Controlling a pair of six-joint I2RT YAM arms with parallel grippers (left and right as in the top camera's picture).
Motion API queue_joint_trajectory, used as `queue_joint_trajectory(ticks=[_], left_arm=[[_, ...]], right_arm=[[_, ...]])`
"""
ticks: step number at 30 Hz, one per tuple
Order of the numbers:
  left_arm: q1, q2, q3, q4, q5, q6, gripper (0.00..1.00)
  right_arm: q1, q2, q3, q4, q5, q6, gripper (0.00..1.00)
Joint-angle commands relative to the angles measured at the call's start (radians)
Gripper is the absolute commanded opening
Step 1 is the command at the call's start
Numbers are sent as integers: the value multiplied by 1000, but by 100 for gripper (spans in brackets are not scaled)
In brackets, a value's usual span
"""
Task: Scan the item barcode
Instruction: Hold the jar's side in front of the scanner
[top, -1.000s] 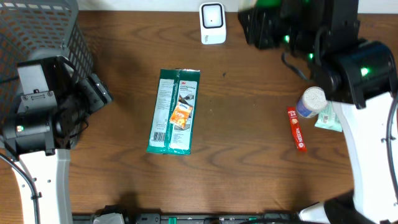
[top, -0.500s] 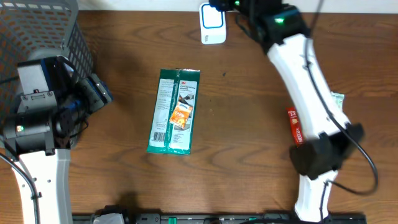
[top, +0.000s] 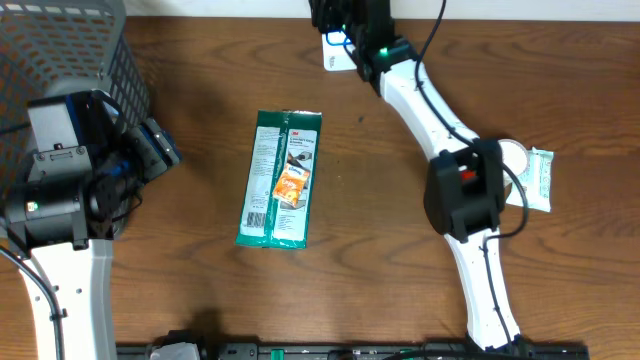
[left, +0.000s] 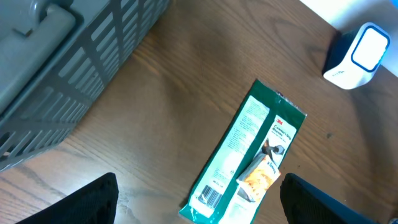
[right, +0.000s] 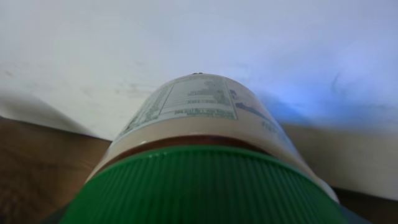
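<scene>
My right gripper (top: 345, 22) is at the table's back edge, right over the white, blue-lit scanner (top: 338, 55). It is shut on a bottle (right: 198, 102) with a white printed label and a ribbed green cap (right: 199, 186), which fills the right wrist view against a pale wall. The gripper's own fingers are hidden behind the bottle. My left gripper (top: 152, 150) hangs open and holds nothing at the left side, beside the basket. In the left wrist view its dark fingertips (left: 93, 200) frame a green packet (left: 249, 155).
The green packet (top: 282, 178) lies flat mid-table, its barcode (left: 210, 196) facing up. A grey mesh basket (top: 60, 50) fills the back left corner. A white round-topped container (top: 513, 155) and a pale packet (top: 537, 180) lie at the right, beside my right arm's elbow (top: 462, 195).
My right arm has swung from the right side to the back of the table, and its gripper has come over the scanner. The left arm has not moved.
</scene>
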Motion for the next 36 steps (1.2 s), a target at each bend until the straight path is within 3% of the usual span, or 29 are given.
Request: queue_joint_trajectory(ticks=[1, 9, 36], left_arm=[[5, 3, 2, -3, -6, 13, 81], [5, 3, 2, -3, -6, 13, 81], [5, 3, 2, -3, -6, 13, 81]], right_arm=[[-11, 34, 14, 42, 25, 11, 1], [-44, 118, 14, 98, 81, 18, 1], [-51, 148, 13, 175, 80, 47, 1]])
